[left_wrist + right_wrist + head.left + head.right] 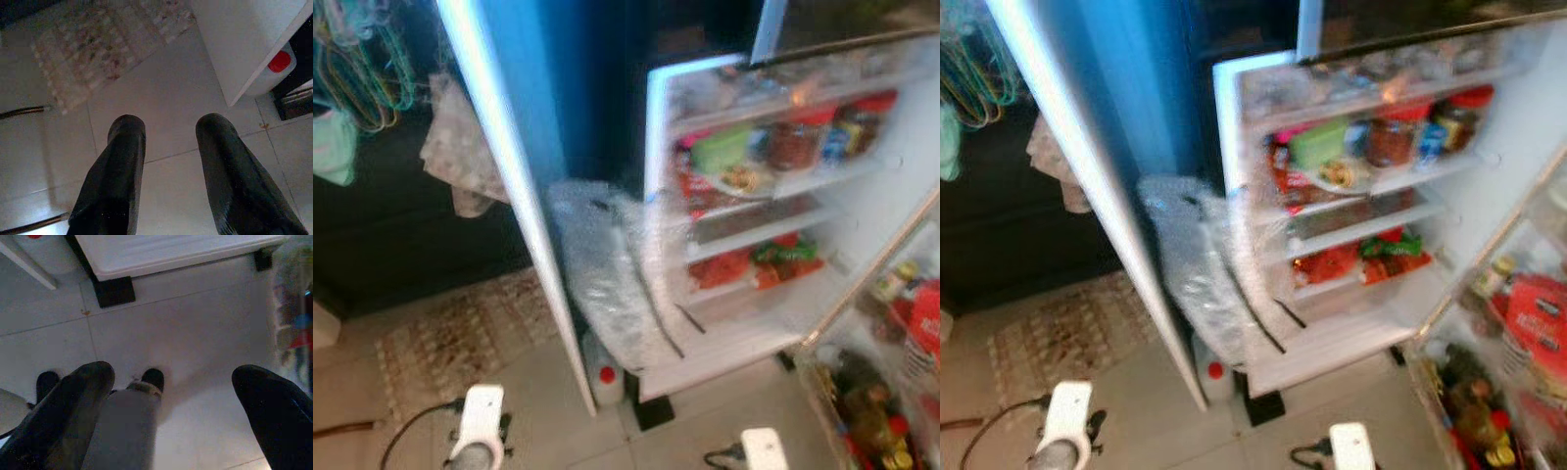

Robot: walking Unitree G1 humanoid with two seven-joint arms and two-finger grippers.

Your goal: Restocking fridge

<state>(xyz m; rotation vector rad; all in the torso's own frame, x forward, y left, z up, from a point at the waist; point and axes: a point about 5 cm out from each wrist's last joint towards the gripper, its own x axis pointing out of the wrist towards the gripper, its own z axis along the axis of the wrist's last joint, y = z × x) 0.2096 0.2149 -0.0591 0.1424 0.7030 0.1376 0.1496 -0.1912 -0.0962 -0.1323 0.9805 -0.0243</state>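
The fridge stands open before me, its shelves lit. A green tub and a red-lidded jar sit on an upper shelf, with red packets and a green packet lower down. Bottles and a red pack fill the right door's racks. My left gripper hangs open over the floor tiles with nothing between its fingers. My right gripper is open too, low over the floor near the fridge's black foot.
A blue panel stands left of the fridge. A crumpled clear plastic bag hangs off the fridge's lower left side above a white jug with a red cap. A patterned rug lies left. Hangers and a cloth hang behind.
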